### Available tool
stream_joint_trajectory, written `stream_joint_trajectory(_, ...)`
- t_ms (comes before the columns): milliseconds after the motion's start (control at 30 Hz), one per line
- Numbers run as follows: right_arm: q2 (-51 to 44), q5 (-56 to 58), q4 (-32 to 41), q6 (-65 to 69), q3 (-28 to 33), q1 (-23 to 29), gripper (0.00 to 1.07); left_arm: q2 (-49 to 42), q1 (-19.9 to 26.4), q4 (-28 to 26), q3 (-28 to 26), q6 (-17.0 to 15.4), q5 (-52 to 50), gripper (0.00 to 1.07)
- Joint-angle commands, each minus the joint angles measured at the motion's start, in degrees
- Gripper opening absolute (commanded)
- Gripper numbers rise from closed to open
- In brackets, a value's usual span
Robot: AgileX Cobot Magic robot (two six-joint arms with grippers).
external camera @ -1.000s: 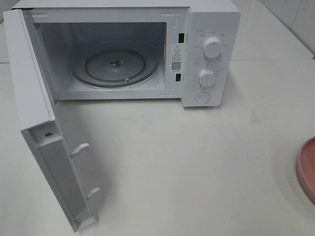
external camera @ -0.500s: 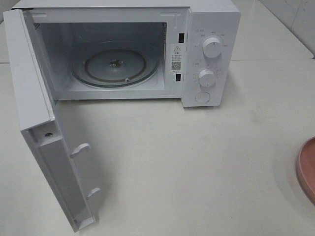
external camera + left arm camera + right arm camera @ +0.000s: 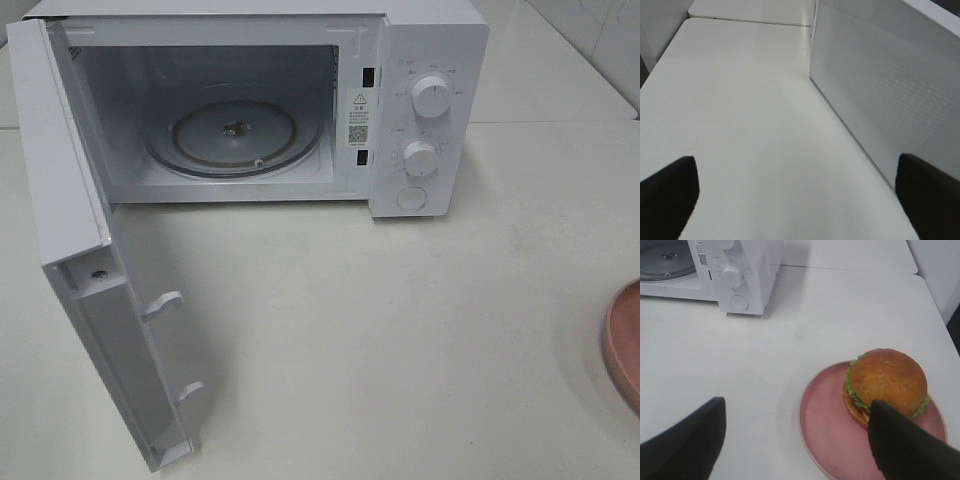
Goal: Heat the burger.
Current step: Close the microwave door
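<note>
Presumably to receive the burger [image 3: 886,384] on the pink plate [image 3: 827,435] nearby, the microwave [image 3: 420,60] stands open; both pincers, left [image 3: 790,192] and right [image 3: 795,440], gape empty.

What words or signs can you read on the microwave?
Warning triangle sign: at the top of the white sticker on the microwave door frame.
QR code: on the same sticker, lower down.
Small print on the sticker: too small to read.
Markings around the upper knob and lower knob: too blurred to read.
No brand name shows.
</note>
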Motion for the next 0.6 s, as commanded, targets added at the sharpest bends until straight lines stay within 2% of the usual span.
stream_joint_trajectory(33,-1.5,-0.2,0.1,-0.7,0.2,-0.2,0.76,-0.9,0.2,-0.5,0.2,0.0,-0.5,1.00)
stream_joint_trajectory(467,-1.5,-0.2,0.1,-0.7,0.2,-0.2,0.76,-0.9,0.2,-0.5,0.2,0.0,-0.5,1.00)
stream_joint_trajectory(600,-1.5,-0.2,0.1,-0.7,0.2,-0.2,0.76,1.4,0.2,-2.2,0.2,0.0,-0.7,1.00)
